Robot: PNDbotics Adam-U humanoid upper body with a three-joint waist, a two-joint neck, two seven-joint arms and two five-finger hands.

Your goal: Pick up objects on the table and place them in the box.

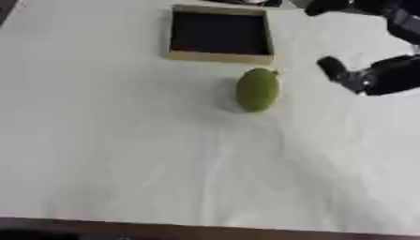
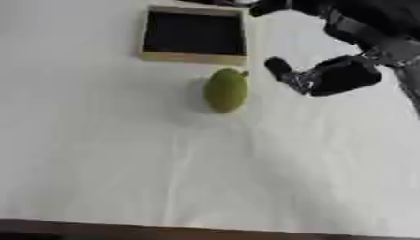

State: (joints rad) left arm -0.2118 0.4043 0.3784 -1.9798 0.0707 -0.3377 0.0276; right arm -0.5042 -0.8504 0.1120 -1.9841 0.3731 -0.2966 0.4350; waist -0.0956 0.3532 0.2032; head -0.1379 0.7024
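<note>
Left eye view
Table: a white cloth-covered table (image 1: 123, 154) fills the picture, with a dark strip along its near edge.
Box: a shallow square box (image 1: 220, 57) with pale tan walls and a dark inside stands near the far edge, a little right of the middle. Nothing can be seen lying inside it.
Fruit: a green oval fruit (image 1: 258, 90), like a mango, lies on the cloth just in front of the box's near right corner. It stands apart from the box wall, its long axis running toward the box, with a small stub at its far end.
Right hand: the black right hand (image 1: 373, 75) comes in from the right edge, to the right of the fruit and clear of it. One dark finger (image 1: 331, 67) points toward the fruit.
Writing: no brand, label or lettering can be read on the box, fruit or arm.

Right eye view
Right hand: more of the hand (image 2: 336, 75) shows here, with the black arm and a silver joint rising to the upper right corner. It holds nothing; whether its fingers are stretched or curled cannot be told from the blur.
Gap: bare cloth shows between the fingertip and the fruit.
Left hand: it shows in neither view.
</note>
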